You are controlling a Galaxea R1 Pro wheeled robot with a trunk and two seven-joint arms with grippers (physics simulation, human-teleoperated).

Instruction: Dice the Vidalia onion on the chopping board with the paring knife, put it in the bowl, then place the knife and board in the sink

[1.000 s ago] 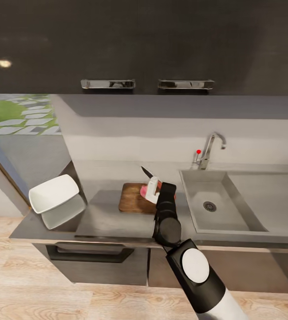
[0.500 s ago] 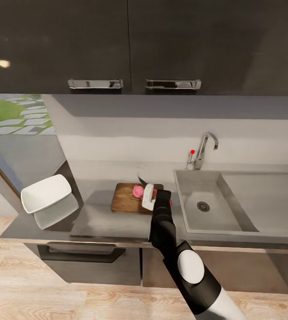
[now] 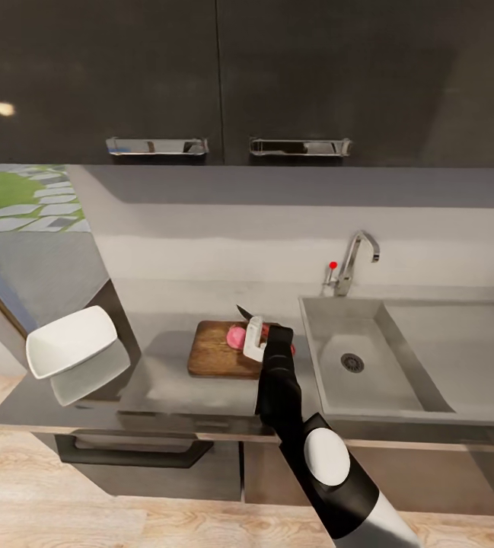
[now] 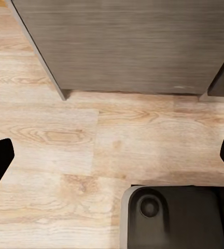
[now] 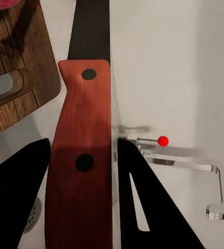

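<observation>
My right gripper point(image 3: 266, 337) is shut on the paring knife point(image 5: 81, 155), whose reddish-brown handle sits between the black fingers point(image 5: 18, 197). The dark blade point(image 3: 245, 312) points up and to the left above the pinkish Vidalia onion point(image 3: 237, 335). That onion rests near the middle of the dark wooden chopping board point(image 3: 215, 352), whose slot handle end point(image 5: 8, 85) shows in the right wrist view. The steel sink point(image 3: 376, 380) lies right of the board, with its tap point(image 3: 353, 262) behind. At the countertop's point(image 3: 170, 380) left end stands the white square bowl point(image 3: 71, 352). My left gripper point(image 4: 112, 161) hangs open over the floor.
Dark upper cabinets with bar handles point(image 3: 157, 145) hang above the worktop. Below the counter is a drawer front with a dark handle point(image 3: 132, 453). The left wrist view looks down on wooden floor point(image 4: 65, 135), a cabinet side point(image 4: 133, 46) and the robot's base point(image 4: 174, 218).
The whole head view has shifted, so the camera moved. The right gripper has sunk a little toward the board with the knife, and more of the onion shows beside it.
</observation>
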